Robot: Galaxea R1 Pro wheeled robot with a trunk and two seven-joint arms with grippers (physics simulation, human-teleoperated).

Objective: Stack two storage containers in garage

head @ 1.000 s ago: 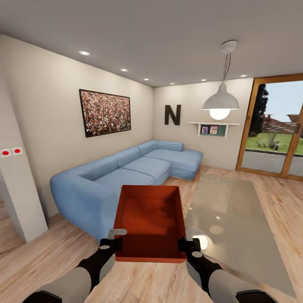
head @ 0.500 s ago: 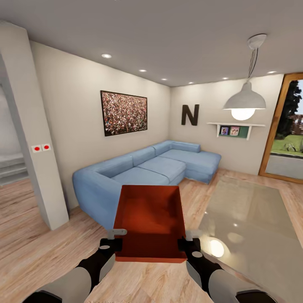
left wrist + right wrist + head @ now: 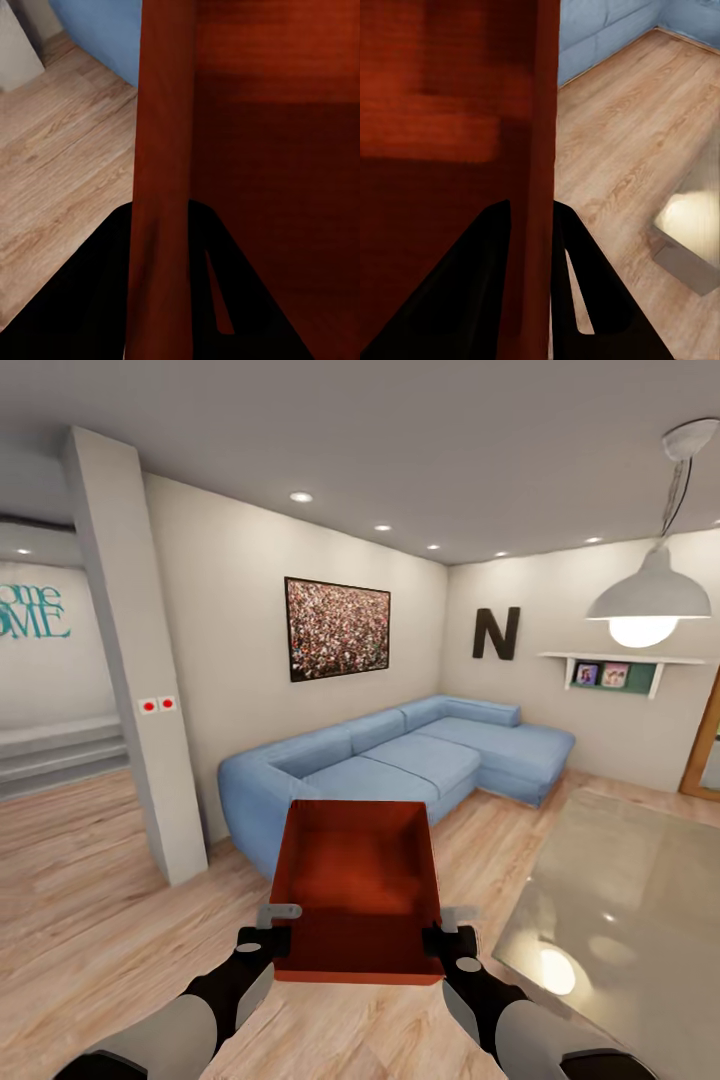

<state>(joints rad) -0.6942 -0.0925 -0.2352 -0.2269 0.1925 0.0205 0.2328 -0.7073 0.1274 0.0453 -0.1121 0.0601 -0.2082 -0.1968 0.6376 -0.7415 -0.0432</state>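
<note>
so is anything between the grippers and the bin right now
No. The left gripper and right gripper each already straddle a side wall of the orange-red container, so nothing separates them from it.

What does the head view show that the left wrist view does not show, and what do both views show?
Head view only: the right pincer on the storage container's right wall, the framed picture, the letter N, the hanging lamp and the glass table.

Left wrist view only: a close look at the left pincer, with one finger on each side of the container's left wall.

Both: the orange-red storage container, the blue sofa, the wood plank floor and the left pincer.
</note>
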